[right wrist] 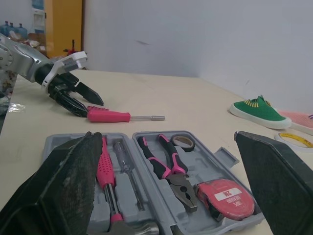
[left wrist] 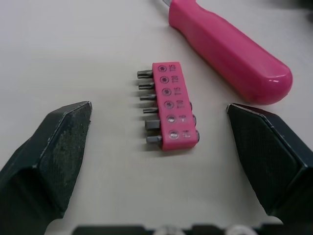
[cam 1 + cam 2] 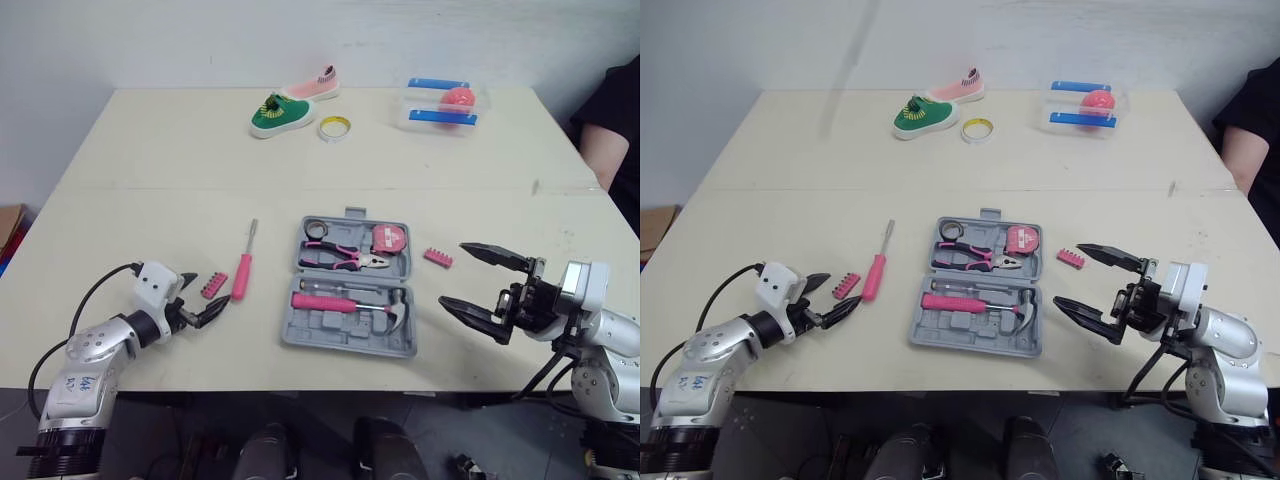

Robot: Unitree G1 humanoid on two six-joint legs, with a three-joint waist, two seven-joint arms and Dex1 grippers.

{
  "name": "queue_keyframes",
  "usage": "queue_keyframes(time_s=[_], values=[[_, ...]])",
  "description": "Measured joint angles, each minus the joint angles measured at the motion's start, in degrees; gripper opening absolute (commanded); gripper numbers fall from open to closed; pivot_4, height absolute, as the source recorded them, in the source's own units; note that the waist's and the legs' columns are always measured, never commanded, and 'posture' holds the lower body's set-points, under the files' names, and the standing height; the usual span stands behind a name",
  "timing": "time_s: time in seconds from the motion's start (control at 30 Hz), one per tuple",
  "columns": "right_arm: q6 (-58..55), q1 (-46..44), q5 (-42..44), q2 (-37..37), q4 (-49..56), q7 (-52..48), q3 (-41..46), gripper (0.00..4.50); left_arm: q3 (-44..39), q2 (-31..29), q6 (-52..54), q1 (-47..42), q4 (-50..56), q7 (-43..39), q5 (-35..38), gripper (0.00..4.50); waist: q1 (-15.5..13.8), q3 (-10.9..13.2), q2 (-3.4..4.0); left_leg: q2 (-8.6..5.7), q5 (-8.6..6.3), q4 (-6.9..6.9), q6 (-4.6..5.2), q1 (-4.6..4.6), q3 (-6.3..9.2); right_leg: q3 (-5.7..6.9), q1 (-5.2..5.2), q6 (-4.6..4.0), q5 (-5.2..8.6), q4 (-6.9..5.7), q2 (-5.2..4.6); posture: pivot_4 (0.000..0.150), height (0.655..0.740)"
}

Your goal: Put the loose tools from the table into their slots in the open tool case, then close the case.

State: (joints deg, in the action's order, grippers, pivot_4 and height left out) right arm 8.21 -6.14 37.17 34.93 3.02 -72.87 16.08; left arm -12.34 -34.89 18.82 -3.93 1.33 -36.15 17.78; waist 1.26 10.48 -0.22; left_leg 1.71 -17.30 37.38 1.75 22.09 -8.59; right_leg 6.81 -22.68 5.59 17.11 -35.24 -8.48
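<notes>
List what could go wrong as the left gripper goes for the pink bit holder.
1. The bit holder lies flat and low between the left gripper's open jaws. They may scrape the table or flick it away instead of pinching it.
2. The pink screwdriver lies close beside it. One jaw could knock the handle and set it rolling.

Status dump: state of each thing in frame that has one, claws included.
tool case: open, both halves flat
left bit holder: loose on table
left claw: open, straddling left bit holder, no grip
right claw: open, empty
right bit holder: loose on table
screwdriver: loose on table
pliers: slotted in case
hammer: slotted in case
tape measure: slotted in case
</notes>
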Motion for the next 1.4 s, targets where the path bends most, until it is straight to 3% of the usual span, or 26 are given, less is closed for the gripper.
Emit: queue_keyframes(time_s=[0.23,0.27,0.57,0.73,0.8,0.93,1.07,1.4], values=[[-2.0,-0.1,-0.3,0.0,2.6,2.5,0.0,4.50,-0.5,0.6,0.6,0.8,0.2,0.7,0.0,0.85,0.0,0.0,0.02,0.00,0.01,0.03,0.00,-0.05,0.00,-0.05,0.01,0.00,0.00,-0.09,-0.02,0.150,0.7400],[-2.1,-0.1,-0.4,0.0,2.8,2.7,0.0,4.50,-0.5,0.7,0.6,0.8,0.1,0.7,0.0,0.69,0.0,0.0,0.02,0.00,0.00,0.03,0.00,-0.05,0.00,-0.05,0.01,0.00,0.00,-0.09,-0.02,0.150,0.7400],[-3.5,0.6,-1.6,0.5,4.5,4.4,-0.1,4.50,-5.1,1.6,-5.8,2.8,-1.9,-0.6,1.7,0.68,0.2,0.0,-0.03,0.03,0.07,-0.02,0.07,0.01,0.00,-0.02,-0.06,-0.01,0.01,-0.07,0.00,0.150,0.7400],[-2.8,0.9,-2.5,3.5,2.4,2.5,0.5,4.50,-5.6,-4.8,-7.0,-2.4,5.9,-9.0,6.5,0.68,-0.9,0.1,-0.26,-0.02,0.05,0.14,0.03,0.10,0.06,0.02,-0.04,-0.06,-0.04,-0.08,-0.05,0.150,0.7400],[-2.2,1.4,-2.9,4.9,1.5,0.9,0.6,4.50,-0.3,-10.5,-5.4,-6.7,13.0,-15.1,6.7,0.68,-1.4,0.1,-0.17,-0.09,0.01,0.14,0.09,0.08,0.02,-0.03,0.02,0.00,-0.08,0.03,-0.07,0.150,0.7400],[-1.9,2.5,-3.4,5.1,1.0,-0.1,0.5,4.50,8.1,-12.0,0.0,-10.7,16.5,-20.0,7.5,0.68,-1.1,0.0,-0.04,0.02,0.15,0.02,0.31,0.09,-0.05,-0.03,0.02,0.06,-0.12,0.21,0.16,0.150,0.7400],[-2.0,2.7,-3.9,5.1,1.0,-0.2,0.3,4.50,19.6,-14.6,3.0,-18.9,18.5,-23.5,1.0,0.68,-1.1,0.0,-0.05,0.07,0.20,-0.01,0.25,0.07,-0.12,0.08,-0.02,0.04,-0.10,0.20,0.69,0.150,0.7400],[-2.0,4.6,-4.1,5.1,1.2,0.3,0.3,4.50,32.1,-12.2,11.3,-24.2,17.8,-23.5,-8.6,0.68,-1.2,0.1,-0.10,0.10,0.22,0.11,0.34,0.11,-0.09,-0.28,-0.02,0.04,-0.10,0.16,0.71,0.150,0.7400]])
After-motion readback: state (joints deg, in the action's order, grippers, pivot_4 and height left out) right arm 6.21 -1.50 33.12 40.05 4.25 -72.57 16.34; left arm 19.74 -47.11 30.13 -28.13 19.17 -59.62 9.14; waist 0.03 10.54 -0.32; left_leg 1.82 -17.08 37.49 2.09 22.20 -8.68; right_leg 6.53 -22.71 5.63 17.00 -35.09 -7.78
